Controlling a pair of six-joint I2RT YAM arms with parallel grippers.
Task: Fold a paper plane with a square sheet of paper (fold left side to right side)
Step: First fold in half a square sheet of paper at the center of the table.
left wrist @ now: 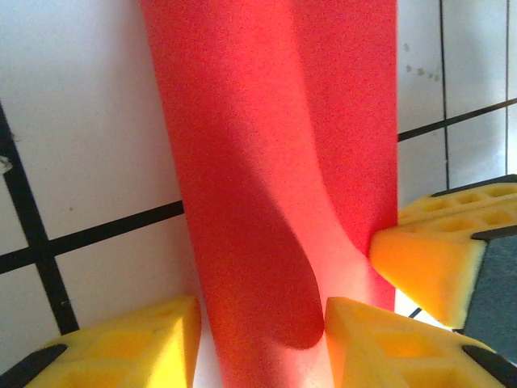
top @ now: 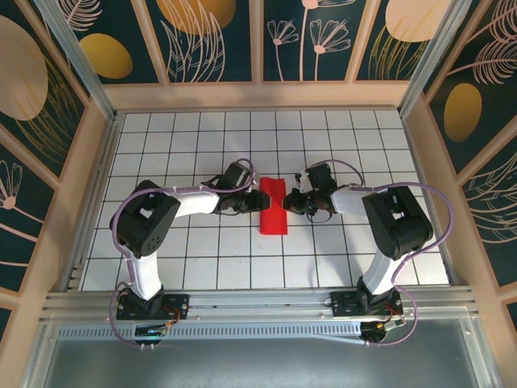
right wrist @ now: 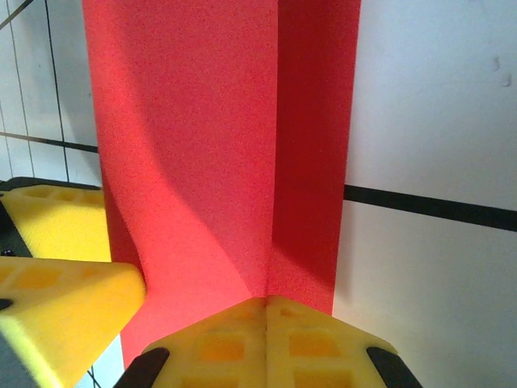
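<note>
- The square sheet of paper [top: 272, 206], folded narrow, is lying mid-frame.
- Left gripper [left wrist: 260, 319] is straddling its raised flap, fingers spread; right gripper [right wrist: 266, 315] is touching it, fingers pressed together.
- Likely handling light and limp; flap edge suiting a pinch.

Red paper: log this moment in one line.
paper: narrow folded strip between grippers, one flap raised | left gripper: open, jaws astride raised flap | right gripper: shut, tips on paper | fold: not flattened

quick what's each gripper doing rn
left gripper: open, fingers astride the folded bright red paper sheet
right gripper: closed, pressed against that paper
</note>
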